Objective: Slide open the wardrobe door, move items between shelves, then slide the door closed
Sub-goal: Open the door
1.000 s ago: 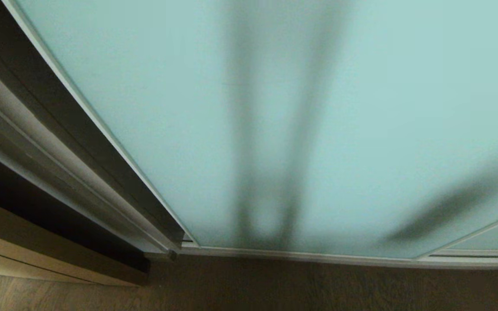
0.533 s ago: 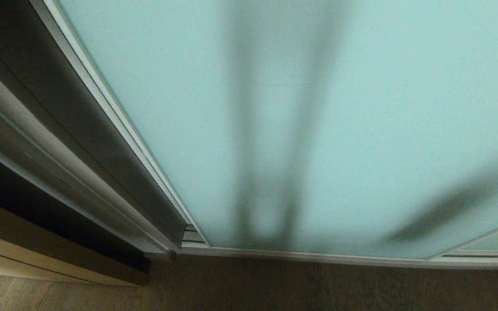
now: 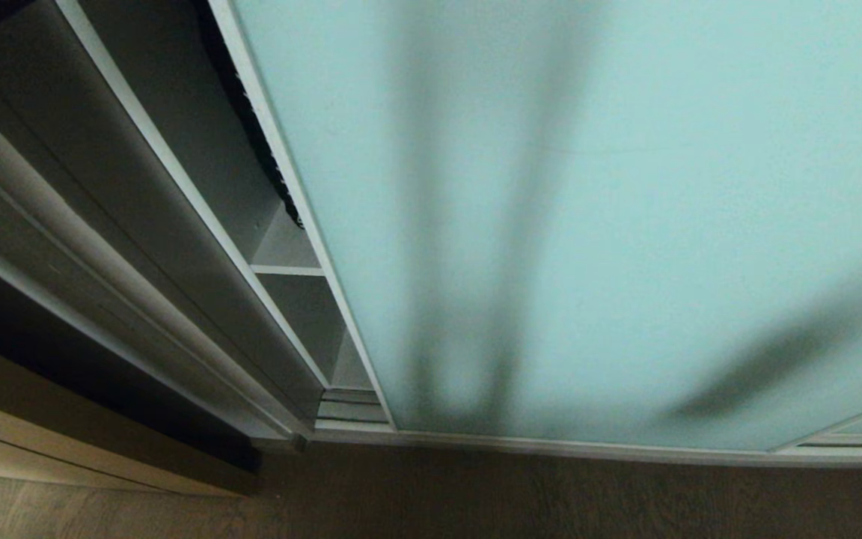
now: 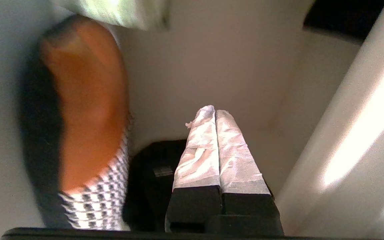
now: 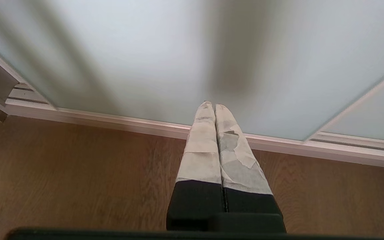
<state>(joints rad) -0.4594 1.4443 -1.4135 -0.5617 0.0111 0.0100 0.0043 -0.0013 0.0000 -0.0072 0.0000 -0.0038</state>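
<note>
The sliding wardrobe door (image 3: 588,224), frosted pale blue-green glass in a thin silver frame, stands partly slid to the right. A narrow gap at its left edge shows a white-grey shelf (image 3: 286,269) and side wall. My left gripper (image 4: 214,111) is shut and empty, its taped fingers reaching into the wardrobe. The door's pale edge (image 4: 362,133) runs beside them. A black item (image 4: 152,180) with a small grey tag lies just under the fingers. My right gripper (image 5: 211,105) is shut, parked low over the floor, pointing at the door's bottom rail (image 5: 128,121).
An orange object (image 4: 85,110) with a black-and-white checked part (image 4: 102,200) sits inside the wardrobe next to the left gripper, with pale green fabric (image 4: 122,11) beyond it. Brown wood floor (image 3: 551,494) runs before the bottom track (image 3: 349,412). A light wood panel (image 3: 27,442) stands at far left.
The door has slid to the right, opening a gap at its left edge that now shows the shelf and inner wall. The right arm has not moved.
</note>
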